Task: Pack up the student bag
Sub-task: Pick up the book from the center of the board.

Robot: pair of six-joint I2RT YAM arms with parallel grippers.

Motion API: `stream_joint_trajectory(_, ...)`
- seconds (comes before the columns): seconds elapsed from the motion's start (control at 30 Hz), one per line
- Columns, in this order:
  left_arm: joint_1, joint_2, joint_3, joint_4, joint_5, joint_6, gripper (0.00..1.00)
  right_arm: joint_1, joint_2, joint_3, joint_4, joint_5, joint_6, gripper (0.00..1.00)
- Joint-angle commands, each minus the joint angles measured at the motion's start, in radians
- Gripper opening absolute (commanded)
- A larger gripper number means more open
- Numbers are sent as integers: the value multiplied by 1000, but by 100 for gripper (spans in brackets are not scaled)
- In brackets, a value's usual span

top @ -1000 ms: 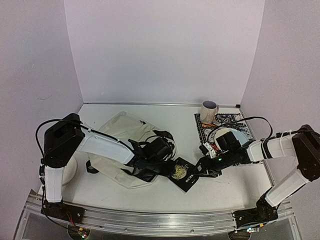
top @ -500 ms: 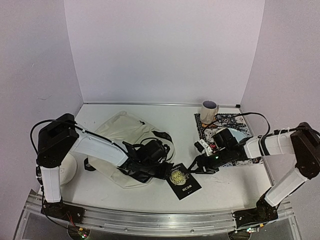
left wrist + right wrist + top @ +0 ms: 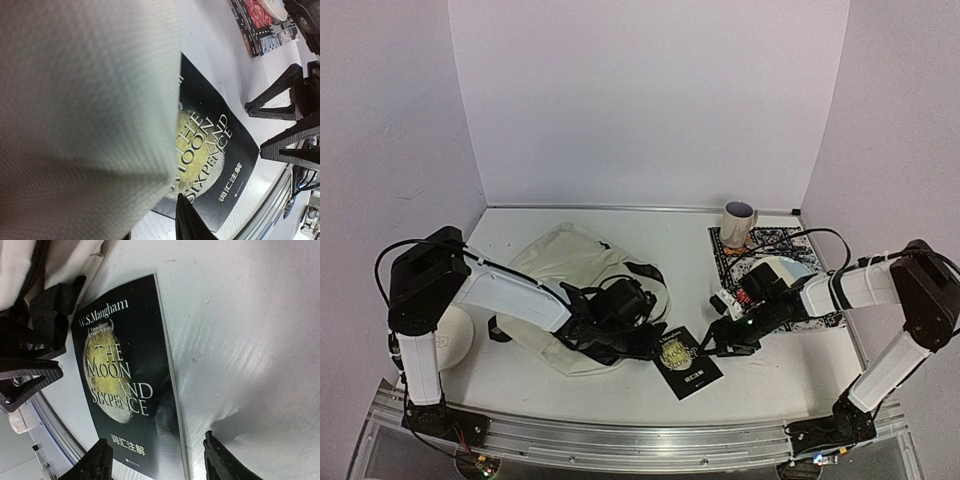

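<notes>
The cream student bag (image 3: 560, 265) lies slumped at the left-middle of the table, and its fabric (image 3: 85, 115) fills the left wrist view. My left gripper (image 3: 642, 345) is at the bag's right edge, partly open, not holding that fabric. Only one black fingertip (image 3: 186, 220) shows; the other is hidden behind the cloth. A black book with a gold moon cover (image 3: 686, 362) lies flat on the table just right of the bag. My right gripper (image 3: 717, 340) is open, its fingers (image 3: 100, 462) straddling the book's (image 3: 125, 390) right edge without holding it.
A mug (image 3: 738, 222) stands on a patterned mat (image 3: 775, 243) at the back right, with a white plate (image 3: 790, 272) on the mat under my right arm. A white round object (image 3: 455, 338) sits by the left arm's base. The metal rail (image 3: 640, 445) runs along the front.
The book has gone from tilted up at my right gripper to lying flat, a little nearer the front edge. My right gripper has shifted slightly left. The left gripper is at the bag as before.
</notes>
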Motion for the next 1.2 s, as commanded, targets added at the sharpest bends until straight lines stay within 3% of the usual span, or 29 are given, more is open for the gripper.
stream_joint_trajectory(0.0,-30,-58,-20,-21,50,-49,28,43,60,33,-54,1,20,62)
stream_joint_trajectory(0.4,-52,41,-4,-15,98,-60,17,112,137,29,142,-136,121,61)
stream_joint_trajectory(0.73,-46,-20,-71,76,54,-89,14,118,118,11,297,-231,180,58)
stream_joint_trajectory(0.87,-35,-57,-130,155,50,-122,14,120,123,10,324,-237,192,45)
stream_joint_trajectory(1.17,-33,-142,-161,169,12,-115,18,120,117,-17,323,-190,202,4)
